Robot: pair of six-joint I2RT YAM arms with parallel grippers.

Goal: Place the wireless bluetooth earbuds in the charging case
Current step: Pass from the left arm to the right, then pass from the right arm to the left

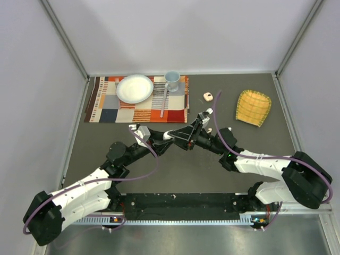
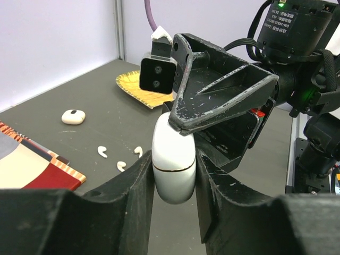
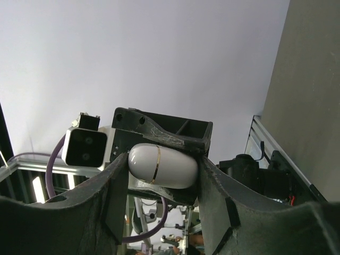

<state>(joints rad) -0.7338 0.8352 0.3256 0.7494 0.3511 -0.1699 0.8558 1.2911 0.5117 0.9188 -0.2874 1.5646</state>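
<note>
Charging case (image 2: 173,159): up off the table (image 1: 180,175), at the spot where the two arms meet, just in front of the placemat's (image 1: 138,99) right corner. Glossy white, smooth and egg-rounded, shut, with a thin dark-gold seam line running round the shell. Left gripper (image 2: 174,178): clamped on the case, one black finger pressing each flank below the seam. Right gripper (image 3: 162,178): closed on the same case, fingers touching both rounded sides in its own wrist view; in the left wrist view, crosses the case's upper part with a scuffed triangular finger. Earbuds (image 2: 102,151): three in sight in the left wrist view, lying loose on the dark table beyond the held case, near one another, between the placemat corner and the yellow dish (image 1: 253,107). Tiny, white, comma-shaped, each with a short stem, much smaller than the case. Second case (image 2: 73,117): cream, rounded, with a dark oval spot on top, resting on the table a little past the earbuds, apart from them. On the placemat: a white plate (image 1: 135,88) and a pale blue cup (image 1: 171,79), side by side.
</note>
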